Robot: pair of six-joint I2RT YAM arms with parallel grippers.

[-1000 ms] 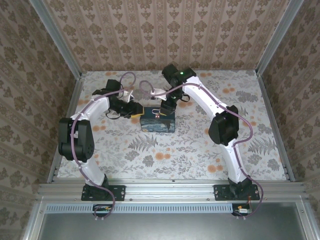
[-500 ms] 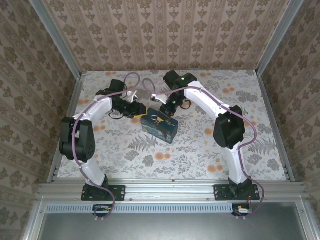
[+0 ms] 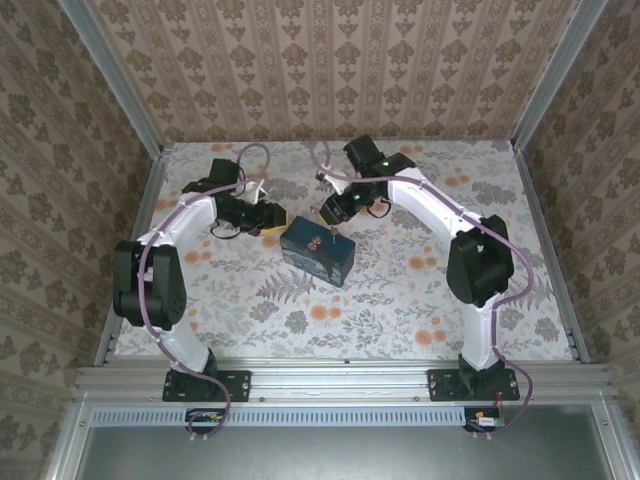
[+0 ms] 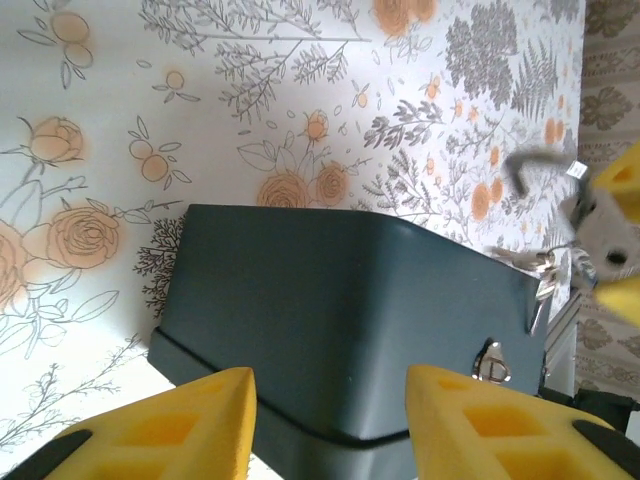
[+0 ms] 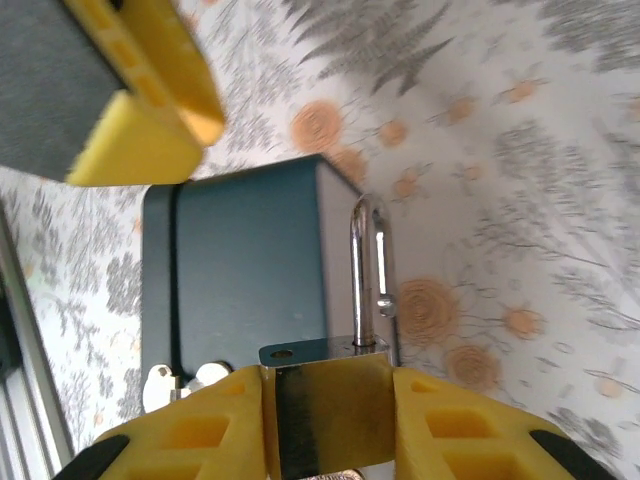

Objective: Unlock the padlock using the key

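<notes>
My right gripper (image 5: 328, 392) is shut on the body of the small grey metal padlock (image 5: 325, 420). Its thin shackle (image 5: 367, 268) stands up with one leg out of the body and an empty hole beside it. This padlock (image 4: 600, 236) hangs blurred past the box's far right corner in the left wrist view. I cannot make out the key. From above, the right gripper (image 3: 334, 211) hovers at the back edge of the dark blue box (image 3: 318, 251). My left gripper (image 4: 330, 425) is open, facing a corner of the box (image 4: 340, 320), with nothing held.
A small metal hasp (image 4: 492, 362) sits on the box's top face. The left gripper's yellow finger (image 5: 140, 95) hangs close to the box. Floral table cover (image 3: 400, 290) spreads in front of the box. Patterned walls close the back and both sides.
The box has turned from square-on to slanted and slid slightly forward. The right arm has turned its gripper, which holds the padlock. The left gripper stays by the box's left end.
</notes>
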